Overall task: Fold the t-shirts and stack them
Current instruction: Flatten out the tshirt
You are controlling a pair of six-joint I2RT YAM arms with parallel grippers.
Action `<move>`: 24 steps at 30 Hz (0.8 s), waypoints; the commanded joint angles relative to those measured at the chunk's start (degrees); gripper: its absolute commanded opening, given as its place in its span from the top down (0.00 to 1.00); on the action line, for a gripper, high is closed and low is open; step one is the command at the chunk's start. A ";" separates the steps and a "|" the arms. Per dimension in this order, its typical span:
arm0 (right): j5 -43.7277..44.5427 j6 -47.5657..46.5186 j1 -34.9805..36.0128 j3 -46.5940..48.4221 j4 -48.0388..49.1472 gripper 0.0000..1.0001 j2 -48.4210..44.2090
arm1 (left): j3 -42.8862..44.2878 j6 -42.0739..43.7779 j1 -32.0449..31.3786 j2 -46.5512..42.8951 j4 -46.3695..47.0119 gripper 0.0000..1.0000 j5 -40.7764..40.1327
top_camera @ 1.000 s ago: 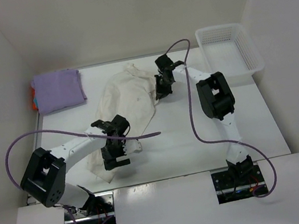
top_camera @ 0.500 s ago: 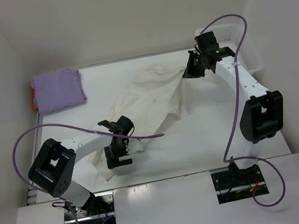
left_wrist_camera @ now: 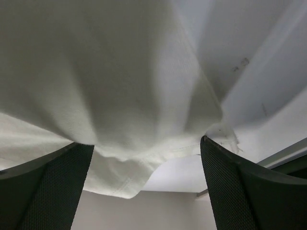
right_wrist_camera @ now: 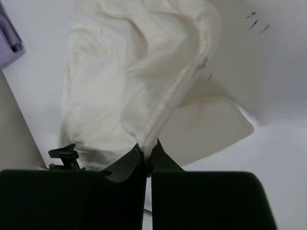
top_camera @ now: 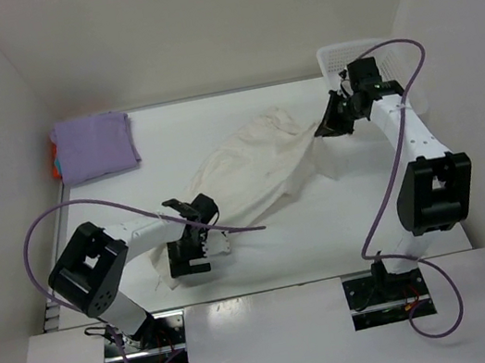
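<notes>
Your right pincer is clamping tight on an edge of the off-white t-shirt near the desk's far right corner, likely to spread it for folding, while your left pincer is gaping wide over its near end.

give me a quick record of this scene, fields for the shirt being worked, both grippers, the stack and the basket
shirt in work: off-white cloth t-shirt, unfolded, rumpled diagonally across the white table
right gripper: shut on the shirt's far right edge, holding it raised beside the white plastic mesh basket
left gripper: open, at the shirt's near left end, cloth between its fingers, not clamped
stack: folded lavender purple t-shirt on top, far left corner; orange cloth edge shows beneath
basket: far right corner
</notes>
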 commanded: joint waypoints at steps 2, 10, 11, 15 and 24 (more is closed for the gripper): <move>-3.05 -0.83 0.36 -1.07 3.29 0.91 3.87 | -3.39 0.38 0.22 3.79 1.26 0.11 -0.39; 2.22 -1.44 1.59 0.25 3.29 0.83 7.31 | 1.44 -0.94 0.22 0.91 -2.07 0.32 2.41; 3.44 -1.45 1.59 0.77 3.29 0.81 7.84 | 2.32 -0.94 0.83 -0.50 -2.77 0.26 3.20; 5.47 -2.85 2.29 0.78 2.77 0.51 10.03 | 7.07 -0.24 2.16 -5.34 -10.14 0.11 7.95; 15.56 -1.89 4.31 -3.52 1.10 0.38 5.83 | 5.32 -0.07 -0.38 -4.22 -13.24 0.29 6.20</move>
